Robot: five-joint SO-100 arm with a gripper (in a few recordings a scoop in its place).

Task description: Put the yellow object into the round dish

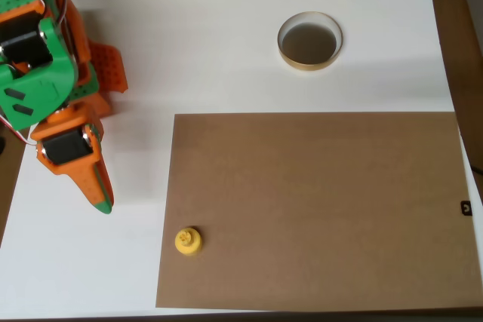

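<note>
The yellow object (pixel 188 240) is a small round piece with a knob on top, standing near the lower left corner of a brown board (pixel 317 209). The round dish (pixel 310 41), tan-rimmed with a dark inside, rests on the white table beyond the board's far edge and holds nothing. My orange and green gripper (pixel 103 200) hangs at the left, pointing down the picture, its fingers together in one narrow wedge with nothing between them. It is a good hand's width left of and slightly above the yellow object, and apart from it.
The arm's green and orange body (pixel 38 58) takes up the upper left corner. The white table (pixel 189 20) ends at the right beside a darker strip (pixel 464 50). A small black mark (pixel 466 207) sits at the board's right edge.
</note>
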